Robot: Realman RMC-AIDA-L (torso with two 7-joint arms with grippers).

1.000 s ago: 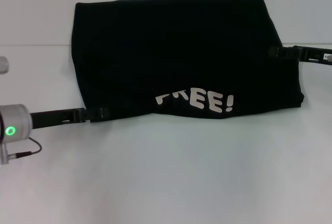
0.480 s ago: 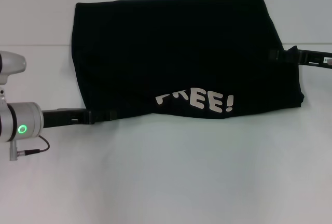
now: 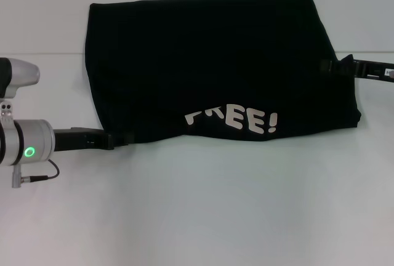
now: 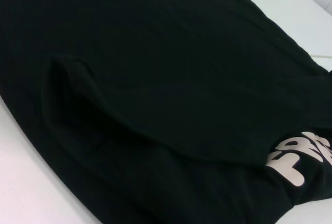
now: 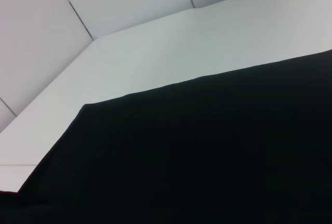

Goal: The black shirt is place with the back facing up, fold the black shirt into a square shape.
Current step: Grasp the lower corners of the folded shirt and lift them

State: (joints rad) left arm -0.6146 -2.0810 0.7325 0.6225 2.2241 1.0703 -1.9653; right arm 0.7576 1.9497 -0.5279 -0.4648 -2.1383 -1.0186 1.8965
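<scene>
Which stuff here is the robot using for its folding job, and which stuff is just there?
For the job:
- the black shirt, folded over, white letters showing near its front edge
- the left gripper, at the shirt's front left corner
- the right gripper, at the shirt's right edge

Just there:
- the white table under it all
</scene>
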